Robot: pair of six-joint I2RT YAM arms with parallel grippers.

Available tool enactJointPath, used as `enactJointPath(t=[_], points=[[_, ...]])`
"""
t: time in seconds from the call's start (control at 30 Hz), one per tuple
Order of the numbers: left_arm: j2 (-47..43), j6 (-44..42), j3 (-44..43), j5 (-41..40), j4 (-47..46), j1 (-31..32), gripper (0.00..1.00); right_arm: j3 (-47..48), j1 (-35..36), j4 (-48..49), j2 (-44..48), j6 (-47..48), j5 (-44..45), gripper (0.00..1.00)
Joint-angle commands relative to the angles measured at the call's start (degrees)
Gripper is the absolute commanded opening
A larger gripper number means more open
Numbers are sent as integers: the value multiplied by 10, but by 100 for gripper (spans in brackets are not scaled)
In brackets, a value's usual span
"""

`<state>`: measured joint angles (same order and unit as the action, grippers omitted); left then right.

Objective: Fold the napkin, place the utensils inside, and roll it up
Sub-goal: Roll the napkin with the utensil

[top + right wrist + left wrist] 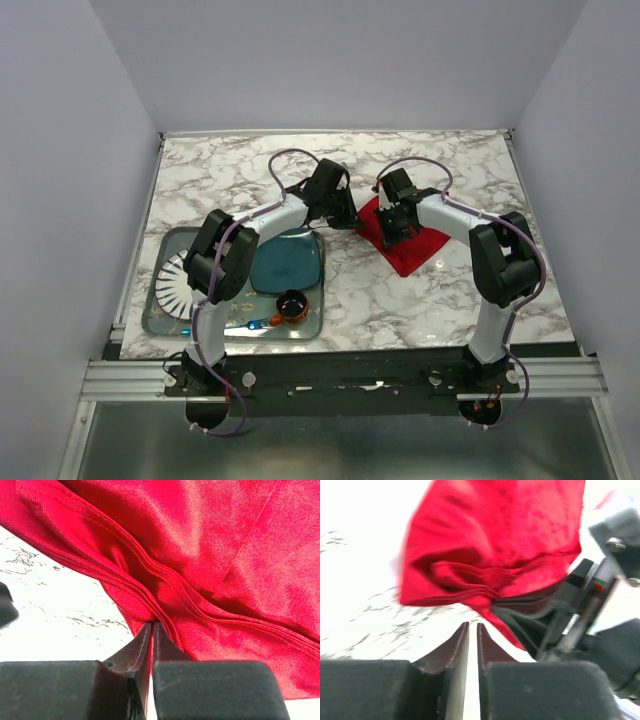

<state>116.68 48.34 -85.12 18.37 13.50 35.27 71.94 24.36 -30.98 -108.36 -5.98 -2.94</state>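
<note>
The red napkin [410, 250] lies rumpled on the marble table [250, 170], right of centre in the top view. Its stitched hem is pinched between the closed fingers of the right gripper [152, 625]. The left gripper [473, 626] is slightly parted, with nothing between its fingers, its tips at the cloth's edge. The cloth is judged light, limp and slippery, best taken at a hem or corner.

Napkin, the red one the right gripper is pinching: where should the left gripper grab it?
Probably the bunched hemmed edge of the napkin facing the left gripper, approached from the left: it juts out free, while the right gripper clamps the hem beside it.
</note>
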Motion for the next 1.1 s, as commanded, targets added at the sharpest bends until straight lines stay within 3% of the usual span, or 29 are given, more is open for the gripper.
enactJointPath(t=[0.0,0.07,0.2,0.63,1.07], points=[[-18,-17,31,-40,33,-16,16,-18,-6,-11,-48,11,15,12],[-9,-14,35,-28,31,-20,9,-16,-6,-11,-49,13,15,12],[10,-14,28,-28,34,-23,6,-12,-6,-12,-50,16,14,12],[78,-6,-54,-18,22,-24,4,-8,-6,-14,-58,21,14,12],[89,14,-69,3,-4,-21,4,1,-5,-21,-64,25,17,12]])
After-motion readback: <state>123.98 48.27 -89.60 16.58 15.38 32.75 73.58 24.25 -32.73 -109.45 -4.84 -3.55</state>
